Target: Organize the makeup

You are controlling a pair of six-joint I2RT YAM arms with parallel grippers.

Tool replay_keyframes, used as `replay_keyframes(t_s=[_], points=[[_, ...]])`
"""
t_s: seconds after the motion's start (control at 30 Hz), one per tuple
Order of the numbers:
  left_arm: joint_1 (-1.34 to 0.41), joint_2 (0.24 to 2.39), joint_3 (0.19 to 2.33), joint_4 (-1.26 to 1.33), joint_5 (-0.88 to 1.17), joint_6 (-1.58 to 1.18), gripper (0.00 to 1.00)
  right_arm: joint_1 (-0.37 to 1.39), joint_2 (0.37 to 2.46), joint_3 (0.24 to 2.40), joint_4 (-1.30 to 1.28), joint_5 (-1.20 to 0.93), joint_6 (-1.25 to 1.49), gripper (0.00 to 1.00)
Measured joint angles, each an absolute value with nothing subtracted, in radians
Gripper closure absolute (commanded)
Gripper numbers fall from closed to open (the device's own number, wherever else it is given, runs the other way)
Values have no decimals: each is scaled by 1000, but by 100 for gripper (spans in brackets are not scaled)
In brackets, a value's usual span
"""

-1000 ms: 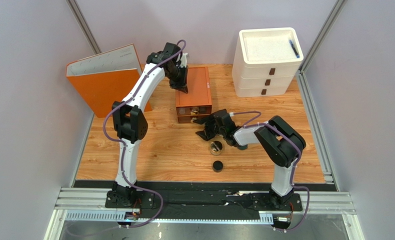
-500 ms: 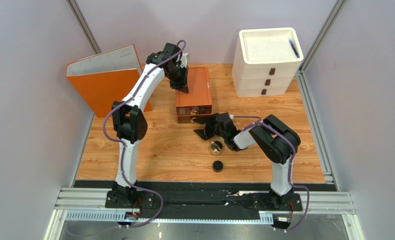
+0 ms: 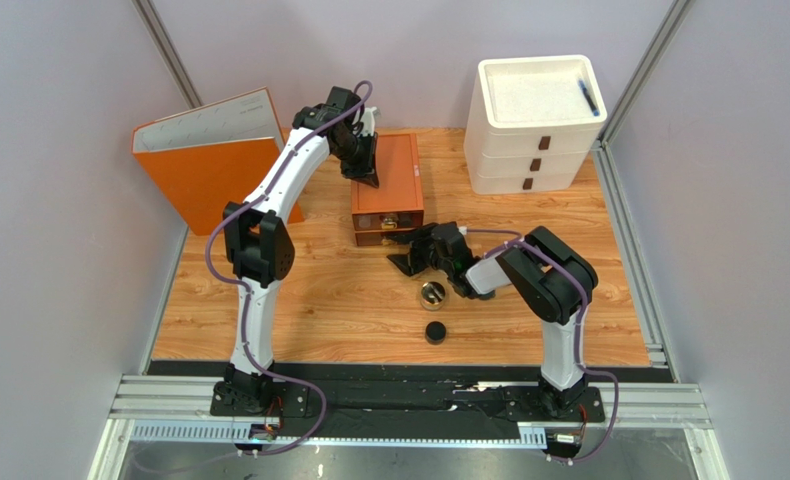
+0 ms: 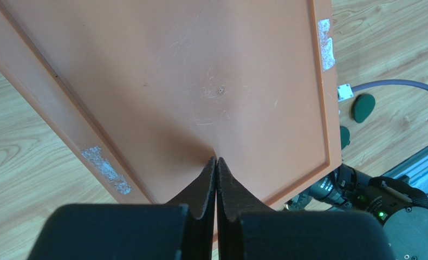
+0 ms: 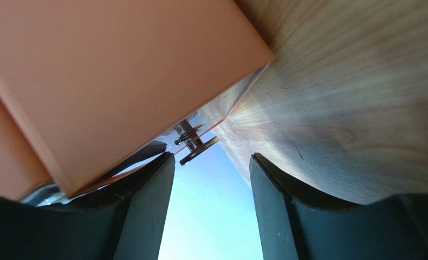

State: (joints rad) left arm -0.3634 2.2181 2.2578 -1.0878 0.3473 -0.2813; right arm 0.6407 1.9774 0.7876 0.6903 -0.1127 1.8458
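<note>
A small orange drawer box stands at the back middle of the table. My left gripper is shut and empty, its tips resting on the box's lid; it shows shut in the left wrist view. My right gripper is open at the box's front, its jaws either side of a small metal drawer knob, not closed on it. A round gold jar and a small black pot sit on the table nearer me. Two dark green discs lie right of the box.
A white three-drawer unit stands at the back right with a black pen on top. An orange binder stands at the back left. Grey walls close in both sides.
My right gripper has edged left and closer to the front of the orange box. The left arm has not moved.
</note>
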Motion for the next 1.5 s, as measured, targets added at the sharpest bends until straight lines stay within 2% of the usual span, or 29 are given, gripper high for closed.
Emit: replay_keyframes(t_s=[0.3, 0.47, 0.7, 0.93, 1.03, 1.2, 1.5], points=[[-363, 2218, 2256, -1087, 350, -281, 100, 641, 1992, 856, 589, -130, 1839, 42], [-363, 2218, 2256, -1088, 350, -279, 100, 635, 1984, 880, 508, -151, 1823, 55], [-358, 2218, 2256, -1088, 350, -279, 100, 630, 1913, 875, 372, -210, 1797, 58], [-356, 2218, 2256, -1089, 355, -280, 100, 633, 1810, 825, 232, -263, 1766, 54], [-354, 2218, 2256, -1090, 358, -281, 100, 636, 1781, 813, 188, -280, 1741, 41], [-351, 2218, 2256, -1096, 362, -281, 100, 640, 1742, 818, 67, -290, 1648, 32], [-344, 2218, 2256, -1107, 370, -281, 100, 641, 1635, 1105, -371, -202, 1293, 30]])
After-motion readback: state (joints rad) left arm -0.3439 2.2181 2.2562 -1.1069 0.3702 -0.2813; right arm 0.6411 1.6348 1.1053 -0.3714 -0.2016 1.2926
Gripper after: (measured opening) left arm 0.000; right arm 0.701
